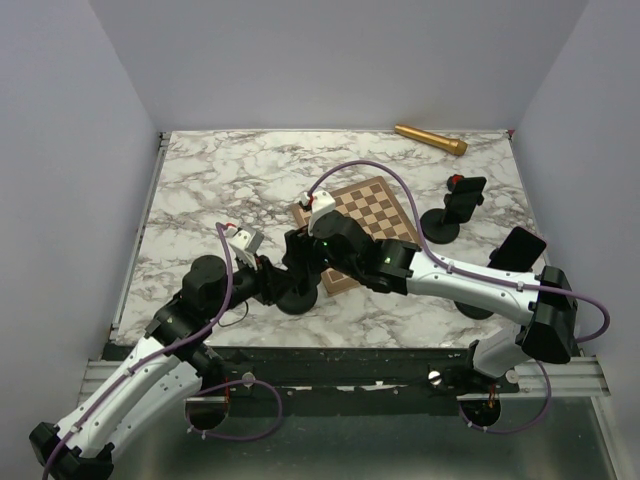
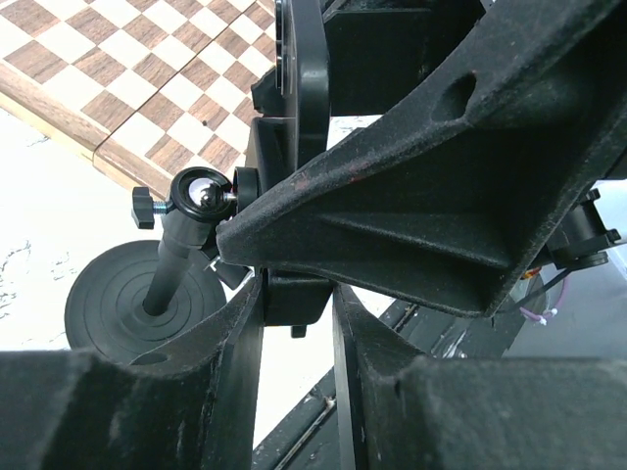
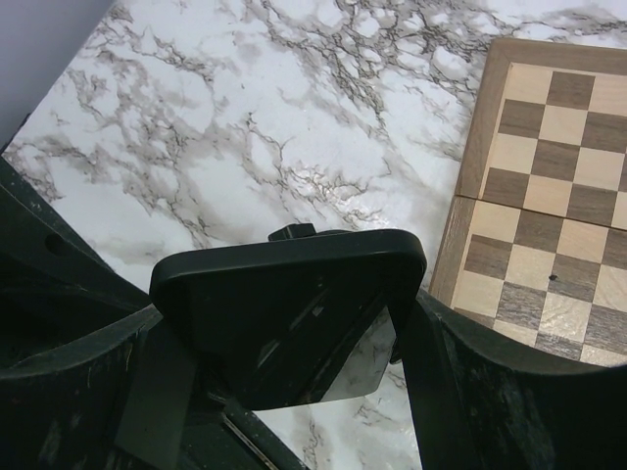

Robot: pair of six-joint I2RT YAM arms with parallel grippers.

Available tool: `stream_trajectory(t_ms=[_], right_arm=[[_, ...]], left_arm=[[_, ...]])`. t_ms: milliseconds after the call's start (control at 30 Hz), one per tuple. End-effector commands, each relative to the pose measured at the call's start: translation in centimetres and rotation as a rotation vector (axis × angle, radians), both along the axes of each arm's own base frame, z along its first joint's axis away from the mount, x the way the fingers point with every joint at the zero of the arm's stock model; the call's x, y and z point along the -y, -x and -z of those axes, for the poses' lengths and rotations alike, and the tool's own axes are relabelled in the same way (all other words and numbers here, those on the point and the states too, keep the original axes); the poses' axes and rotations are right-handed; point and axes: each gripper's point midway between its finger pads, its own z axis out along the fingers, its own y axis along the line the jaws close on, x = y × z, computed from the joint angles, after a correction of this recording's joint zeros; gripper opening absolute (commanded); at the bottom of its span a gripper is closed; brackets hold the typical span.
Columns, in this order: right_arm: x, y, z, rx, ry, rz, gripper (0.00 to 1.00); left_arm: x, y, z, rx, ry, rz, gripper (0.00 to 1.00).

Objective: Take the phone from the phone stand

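The right hand [image 3: 299,387] squeezes the black phone [image 3: 284,304] from both sides. The phone is up at the top of the phone stand [image 2: 167,269], near the front of the marble surface [image 1: 200,190], beside the chessboard [image 1: 370,208]. The left hand [image 2: 294,328] is around the stand's holder. I cannot tell if it grips.

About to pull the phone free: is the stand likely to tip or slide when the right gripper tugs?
The stand looks top-heavy, a thin post on a round base, so it could tip. That base sits on a smooth marble tabletop, so it may slide. The left gripper straddling its holder should help steady it.
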Motion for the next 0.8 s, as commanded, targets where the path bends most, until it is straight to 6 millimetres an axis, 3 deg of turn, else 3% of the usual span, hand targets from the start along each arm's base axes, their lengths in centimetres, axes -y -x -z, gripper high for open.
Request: stream_trajectory(t_ms=[0, 133, 500, 767], right_arm=[[-0.1, -0.3, 0.0, 0.009, -0.022, 0.019, 0.01], [0.2, -0.6, 0.2, 0.021, -0.017, 0.044, 0.01], [3.4, -2.1, -1.1, 0.105, -0.055, 0.191, 0.01], [3.3, -2.3, -0.7, 0.113, -0.047, 0.134, 0.01]], left_arm=[[0.5, 0.6, -0.1, -0.042, 0.019, 0.026, 0.15], [0.2, 0.8, 0.2, -0.054, 0.016, 0.016, 0.0], [-1.2, 0.8, 1.1, -0.096, -0.03, -0.057, 0.0], [-1.8, 0.9, 1.2, -0.103, -0.035, -0.084, 0.0]])
